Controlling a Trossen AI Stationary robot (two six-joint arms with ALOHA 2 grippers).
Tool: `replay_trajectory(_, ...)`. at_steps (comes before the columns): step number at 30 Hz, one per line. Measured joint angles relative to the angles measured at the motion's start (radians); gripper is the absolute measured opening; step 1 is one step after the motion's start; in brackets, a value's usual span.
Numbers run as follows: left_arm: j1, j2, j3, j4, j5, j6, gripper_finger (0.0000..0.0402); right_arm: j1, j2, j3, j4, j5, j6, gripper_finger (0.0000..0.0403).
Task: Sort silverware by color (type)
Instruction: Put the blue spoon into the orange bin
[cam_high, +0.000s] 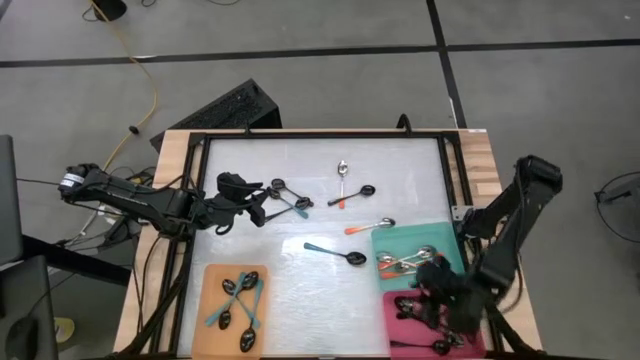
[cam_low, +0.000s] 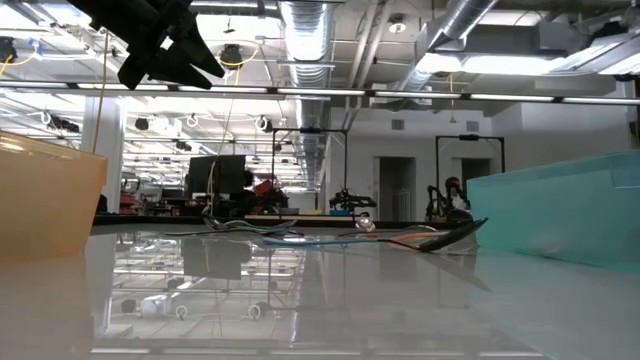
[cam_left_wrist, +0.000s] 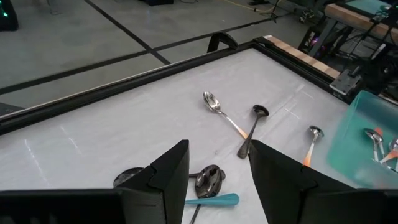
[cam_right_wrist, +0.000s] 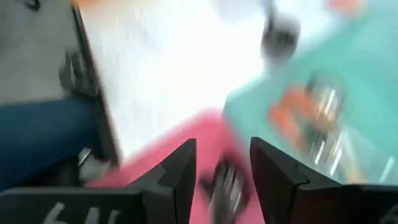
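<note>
Both arms were matte black, built from chunky jointed segments with black cables trailing along them. The left arm (cam_high: 130, 197) carried a small white label near its base end. Each gripper ended in two broad, flat, dark fingers (cam_left_wrist: 166, 180) with angular, wedge-shaped tips; the right gripper (cam_right_wrist: 222, 171) bore pale printed markings.

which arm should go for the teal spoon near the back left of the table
Left. Its open hand hovers right over that teal spoon; the right hand is over the pink tray.
</note>
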Motion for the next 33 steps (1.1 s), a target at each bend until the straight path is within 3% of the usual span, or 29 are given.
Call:
replay_trajectory(3, 0.0, 0.0, 0.0, 0.0, 0.0, -0.001, 0.0151, -0.109, -0.028, 0.0, 0.042, 0.054, -0.217, 0.0157)
replay_trajectory(7, 0.0, 0.0, 0.0, 0.0, 0.0, -0.001, 0.0151, -0.27, -0.014, 0.0, 0.157, 0.042, -0.527, 0.0157)
replay_trajectory(11, 0.0, 0.0, 0.0, 0.0, 0.0, -0.002, 0.0151, -0.412, 0.044, 0.0, 0.32, -0.061, -0.829, 0.0157)
replay_trajectory(14, 0.0, 0.0, 0.0, 0.0, 0.0, -0.015, 0.0151, -0.505, 0.094, 0.0, 0.407, -0.145, -0.97, 0.0157)
replay_trajectory(20, 0.0, 0.0, 0.0, 0.0, 0.0, -0.025, 0.0151, -0.643, 0.208, 0.0, 0.534, -0.301, -1.096, 0.0157)
replay_trajectory(25, 0.0, 0.0, 0.0, 0.0, 0.0, -0.026, 0.0151, -0.685, 0.302, 0.001, 0.554, -0.394, -1.131, 0.0156)
replay_trajectory(33, 0.0, 0.001, 0.0, -0.003, 0.0, -0.029, 0.0151, -0.695, 0.436, 0.001, 0.592, -0.402, -1.151, 0.0163)
